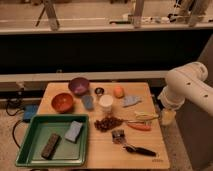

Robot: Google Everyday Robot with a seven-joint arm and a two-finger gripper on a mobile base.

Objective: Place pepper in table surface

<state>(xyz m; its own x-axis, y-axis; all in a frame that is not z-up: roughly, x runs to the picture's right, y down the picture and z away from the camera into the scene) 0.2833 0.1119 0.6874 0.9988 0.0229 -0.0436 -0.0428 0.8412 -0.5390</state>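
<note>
Starting at the far left, a blue box is sitting on the speckled floor beside the table, with a dark cable curling away from it. Next, the green tray is taking up the near-left corner of the table surface, and it is holding a dark bar and a blue sponge.

Behind the tray an orange-red bowl is resting on the wood, and a purple bowl is sitting just beyond it. Moving toward the middle, I am passing a blue-grey object, a small dark round tin, a white cup and a brown heap. A round orange fruit and a pale blue packet are lying further back.

The pepper is lying flat on the tabletop, right of the brown heap and just in front of a pale yellow elongated item. Nearer the front edge, a black-handled tool is lying with its metal head toward the heap.

My white arm is curving in from the right, and my gripper is hanging at the table's right edge, apart from the pepper. Whether it is spread or pressed together, I cannot tell.

Behind it all, a dark band is running across under a pale rail, with metal struts above.
</note>
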